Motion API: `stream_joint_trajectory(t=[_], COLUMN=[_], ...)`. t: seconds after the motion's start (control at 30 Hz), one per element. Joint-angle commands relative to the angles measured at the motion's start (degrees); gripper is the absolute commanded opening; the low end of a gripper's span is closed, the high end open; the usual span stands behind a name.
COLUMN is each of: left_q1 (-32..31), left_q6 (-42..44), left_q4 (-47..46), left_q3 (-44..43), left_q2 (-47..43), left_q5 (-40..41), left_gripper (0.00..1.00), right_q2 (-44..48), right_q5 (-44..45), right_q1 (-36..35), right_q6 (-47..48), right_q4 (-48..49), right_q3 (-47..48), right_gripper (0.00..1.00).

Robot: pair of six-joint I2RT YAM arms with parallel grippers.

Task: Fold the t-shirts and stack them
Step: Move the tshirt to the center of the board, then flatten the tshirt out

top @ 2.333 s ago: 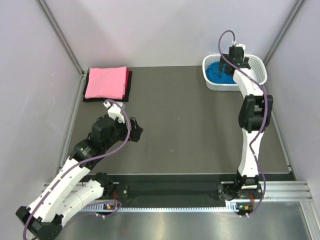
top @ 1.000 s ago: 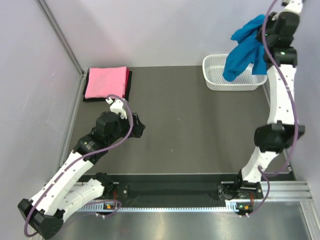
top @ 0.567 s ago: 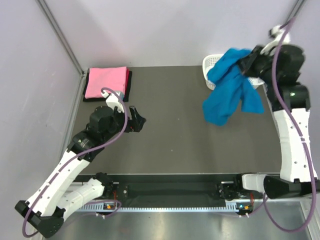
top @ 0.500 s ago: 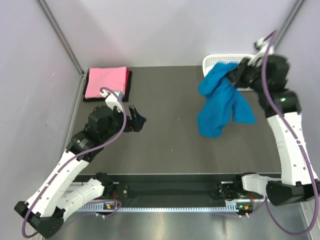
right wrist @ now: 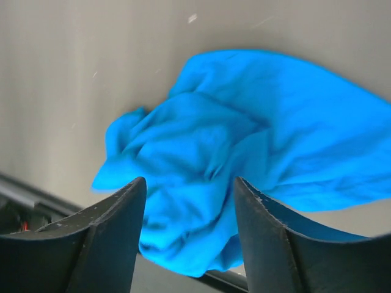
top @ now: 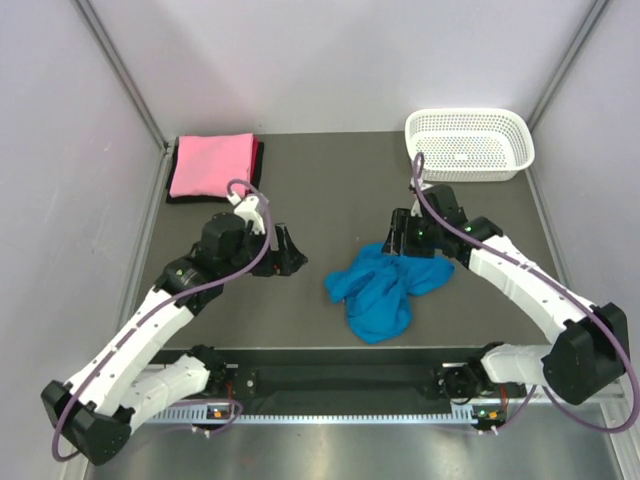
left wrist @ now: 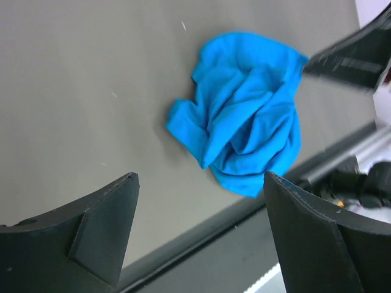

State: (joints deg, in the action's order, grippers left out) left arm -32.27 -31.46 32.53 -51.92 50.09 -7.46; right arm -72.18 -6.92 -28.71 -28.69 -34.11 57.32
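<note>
From the top camera, the turquoise t-shirt lies crumpled in a loose heap on the dark worktop, roughly midway between the two arms. The right gripper sits at the far right edge of that t-shirt, its fingers parted and gripping nothing. The left gripper points at the t-shirt from its left, near it but apart, fingers spread wide and empty. Well beyond the turquoise t-shirt, to the far right, stands the white basket. Well away to its far left, the folded pink t-shirt rests on the folded dark t-shirt, of which only a thin border shows. From the left wrist camera, the left gripper frames the turquoise t-shirt between its two wide-apart fingers without touching it, and the right gripper shows as a dark blur at the cloth's upper right edge. From the right wrist camera, the right gripper looks down on the turquoise t-shirt. Its fingers stand apart with no cloth pinched between them, and the t-shirt lies rumpled on the worktop beneath.
</note>
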Motion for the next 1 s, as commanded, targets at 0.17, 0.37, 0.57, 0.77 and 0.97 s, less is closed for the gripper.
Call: stream_joint_trajectory(t=[0.17, 0.37, 0.57, 0.77, 0.97], left_q1=[-1.04, -3.76, -4.73, -5.34, -5.52], left_q6=[-6.50, -8.96, -9.85, -9.41, -9.23], left_q4=[-14.33, -24.69, -32.09, -33.94, -34.55], left_q3=[7.34, 12.36, 12.02, 9.13, 5.79], left_q2=[9.41, 15.47, 23.56, 31.03, 38.15], left_q5=[-11.69, -12.14, -13.81, -15.38, -18.19], left_gripper=[0.84, 0.85, 0.84, 0.79, 0.70], right_q2=[8.63, 11.54, 3.55, 1.35, -1.47], right_q5=[4.81, 5.09, 1.83, -2.03, -1.34], right_q1=[11.47, 21.75, 27.74, 30.82, 30.99], right_q6=[-3.56, -3.48, 2.65, 4.78, 5.13], right_q4=[-3.34, -0.53, 6.51, 13.80, 16.79], right_q3=[-6.93, -13.97, -14.61, -18.55, -21.46], right_gripper=[0.61, 0.61, 0.60, 0.60, 0.58])
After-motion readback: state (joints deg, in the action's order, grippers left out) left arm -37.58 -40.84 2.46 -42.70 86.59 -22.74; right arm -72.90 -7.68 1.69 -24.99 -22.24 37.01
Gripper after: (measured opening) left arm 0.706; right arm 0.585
